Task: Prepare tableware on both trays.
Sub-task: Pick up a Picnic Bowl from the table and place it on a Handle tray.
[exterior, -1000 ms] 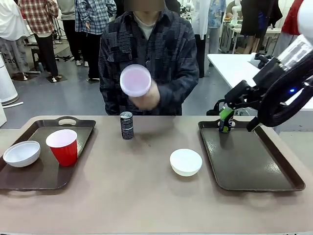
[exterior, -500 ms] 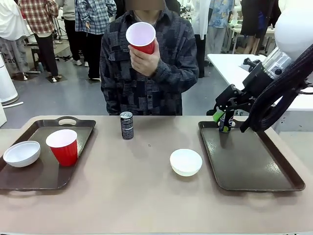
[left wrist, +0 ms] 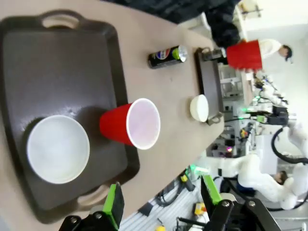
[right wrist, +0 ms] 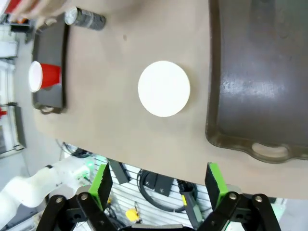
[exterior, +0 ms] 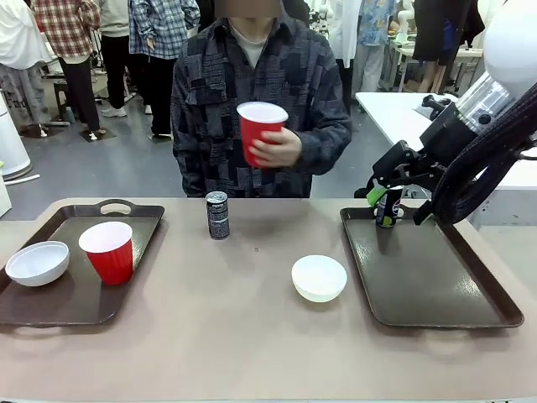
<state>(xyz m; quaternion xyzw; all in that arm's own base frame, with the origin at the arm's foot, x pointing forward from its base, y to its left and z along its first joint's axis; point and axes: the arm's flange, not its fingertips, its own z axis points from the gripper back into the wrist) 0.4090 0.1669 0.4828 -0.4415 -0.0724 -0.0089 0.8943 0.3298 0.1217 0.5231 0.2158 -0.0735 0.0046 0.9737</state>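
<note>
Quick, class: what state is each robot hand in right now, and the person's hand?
Left hand: open, empty.
Right hand: open, empty.
Person's hand: holding a red cup.

Person in dark patterned shirt point(exterior: 210, 117) is standing at the far edge of the tan table point(exterior: 252, 353). Bystanders in plaid shirts point(exterior: 67, 34) are standing behind on grey floor point(exterior: 101, 168). White table point(exterior: 390, 117) is sitting back right.

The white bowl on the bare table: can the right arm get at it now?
Probably yes. The bowl stands alone beside the right tray's rim, nothing on or over it, and the open right gripper looks straight down at it.
</note>
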